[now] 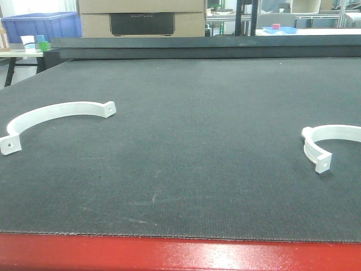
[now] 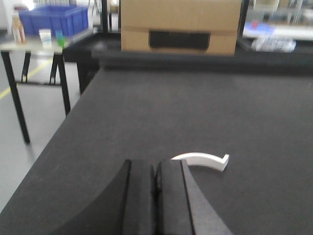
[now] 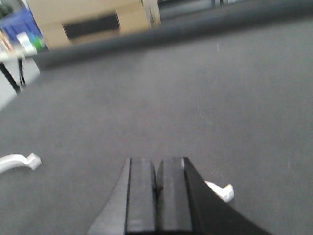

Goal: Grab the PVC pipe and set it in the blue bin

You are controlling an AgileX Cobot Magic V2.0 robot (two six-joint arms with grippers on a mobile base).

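Dark tabletop (image 1: pixel 197 169) carries two white curved PVC pipe halves lying flat, well apart: left piece (image 1: pixel 62 109) and right piece (image 1: pixel 338 132). The blue bin (image 1: pixel 42 25) stands past the far-left corner, off the tabletop. On the left pincer (image 2: pixel 156 169) the pads are pressed together, nothing held. The right pincer (image 3: pixel 157 169) is likewise closed and empty. That view is blurred; the white bit beside it is probably the right piece.

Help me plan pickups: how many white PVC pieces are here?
2: left PVC piece on the mat's left; right PVC piece at the right edge, cropped. More may be hidden.
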